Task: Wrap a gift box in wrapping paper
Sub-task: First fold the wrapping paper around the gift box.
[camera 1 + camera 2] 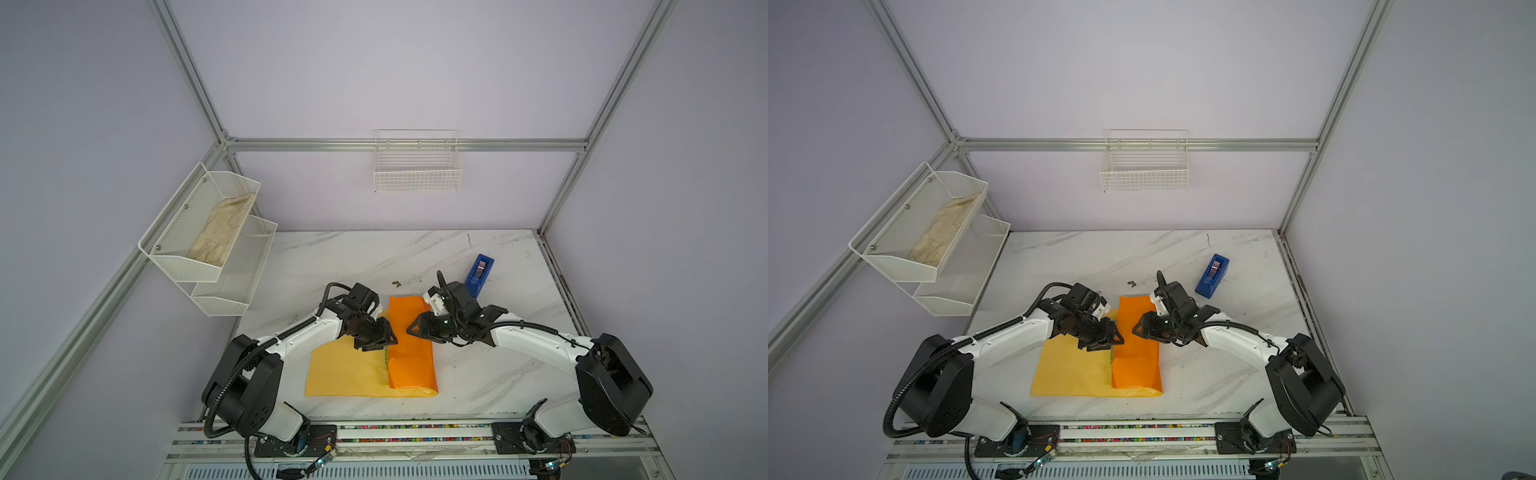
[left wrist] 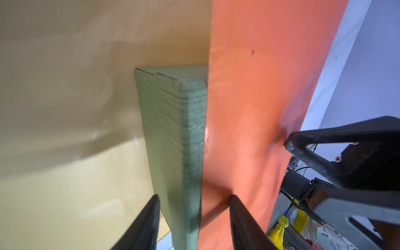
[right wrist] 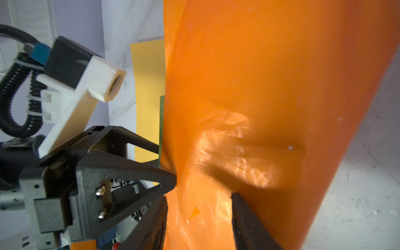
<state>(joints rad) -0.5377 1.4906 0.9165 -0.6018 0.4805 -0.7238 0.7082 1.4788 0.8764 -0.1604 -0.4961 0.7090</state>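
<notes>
Left jaws stood half-open astride gift box point(image 2: 171, 134) and wrapping paper point(image 2: 259, 86), grip unclear; right jaws half-open, pressing the fold. First flap seemed laid; 9 o'clock side next.

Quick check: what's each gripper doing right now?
Left gripper: jaws apart around the gift box edge and wrapping paper flap; grip cannot be told.
Right gripper: open, tips against the wrapping paper, nothing visibly pinched.

Blue tape dispenser point(image 1: 479, 275) sits on the marble table point(image 1: 353, 262); beige cloth point(image 1: 222, 232) lies in a rack point(image 1: 187, 208).
</notes>
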